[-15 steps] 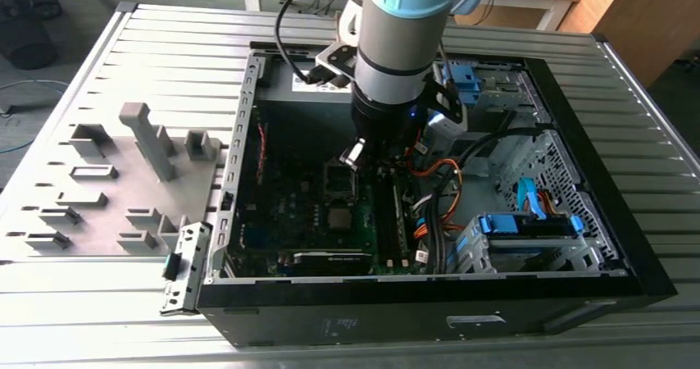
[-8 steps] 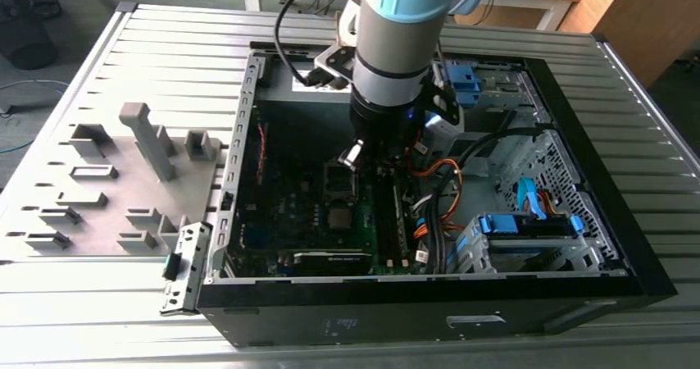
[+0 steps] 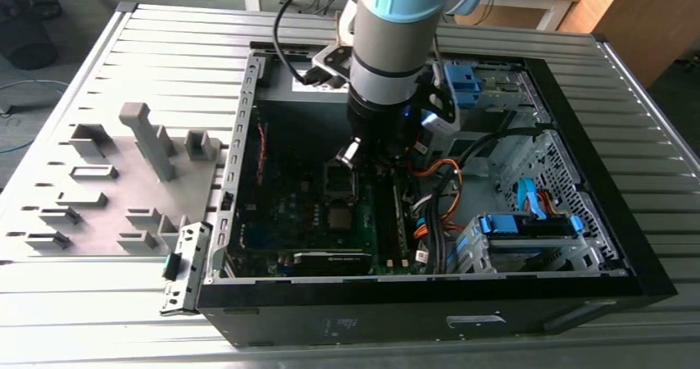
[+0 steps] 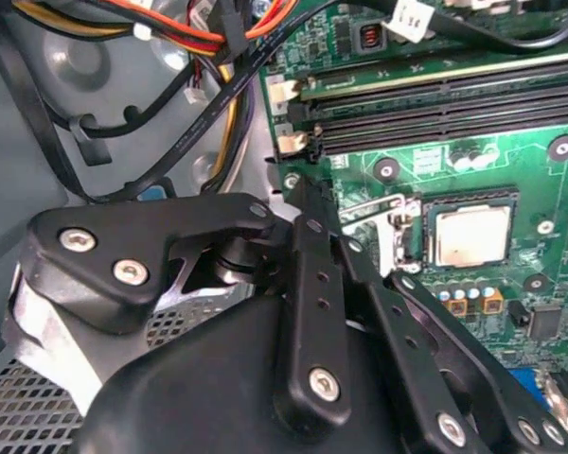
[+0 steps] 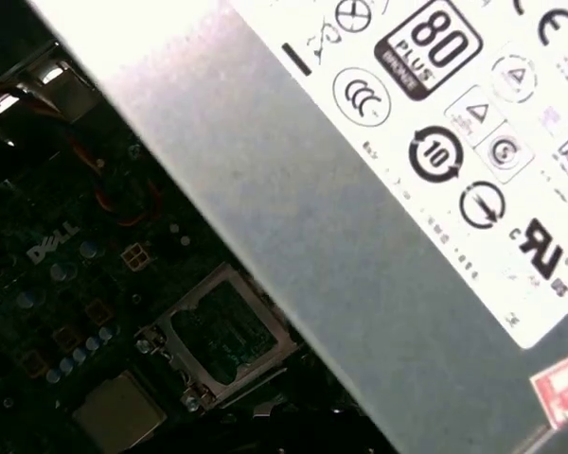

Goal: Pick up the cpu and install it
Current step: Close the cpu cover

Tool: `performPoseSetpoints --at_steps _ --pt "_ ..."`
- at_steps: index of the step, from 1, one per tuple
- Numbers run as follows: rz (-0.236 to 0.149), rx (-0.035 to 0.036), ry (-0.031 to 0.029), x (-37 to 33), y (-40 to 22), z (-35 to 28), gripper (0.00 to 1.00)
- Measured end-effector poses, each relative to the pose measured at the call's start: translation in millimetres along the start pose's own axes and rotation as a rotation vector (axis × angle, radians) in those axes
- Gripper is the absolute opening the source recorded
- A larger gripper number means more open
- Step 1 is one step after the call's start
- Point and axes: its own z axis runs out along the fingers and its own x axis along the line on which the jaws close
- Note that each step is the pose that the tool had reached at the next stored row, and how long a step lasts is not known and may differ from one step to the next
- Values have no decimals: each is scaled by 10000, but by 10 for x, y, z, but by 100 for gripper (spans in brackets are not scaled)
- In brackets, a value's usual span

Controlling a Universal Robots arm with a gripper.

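Nearest in the second wrist view, black link arms (image 4: pixel 312 312): matte, flat, round-ended, pinned with silver screw heads. Beyond them, black, orange and yellow cables (image 4: pixel 194 123) against grey sheet metal, then the green motherboard (image 4: pixel 540 194) with long black memory slots (image 4: pixel 435 104). On that board the cpu (image 4: pixel 469 235), a small square with a pale, dull metal top, flat inside its dark socket border, well apart from the link arms; just beside it a bright bent metal bracket (image 4: pixel 388 236).

In the first wrist view, closest, a smooth grey metal box (image 5: pixel 293 208) with a white label (image 5: pixel 454 104); past its edge, dim motherboard, a hollow rectangular socket frame (image 5: pixel 187 301) of shiny metal, and next to the frame the plain square top of the cpu (image 5: pixel 118 411).

In the exterior view, the wider layout: ribbed metal surface (image 3: pixel 131 336) in front, open black case (image 3: pixel 438 291) lying on it, dark graphics card (image 3: pixel 334 262) at the near edge, cpu (image 3: pixel 341 218) farther in, then the claw (image 3: pixel 366 157) low over the board just beyond the cpu, not touching it. Claw apart or together: together. Higher up, thick grey arm (image 3: pixel 388 49) with a light-blue band. At the exterior view's left, grey fixture blocks (image 3: pixel 147 139) of plain angular shape; toward its right, several blue plastic parts (image 3: pixel 525 225) inside the case.
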Motion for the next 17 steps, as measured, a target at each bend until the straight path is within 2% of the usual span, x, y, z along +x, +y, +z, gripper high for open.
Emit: performPoseSetpoints --at_steps 5,12,17 --pt "0 0 2 5 7 45 11" --pt "0 1 1 5 10 48 11" --pt "0 5 -1 26 34 49 11"
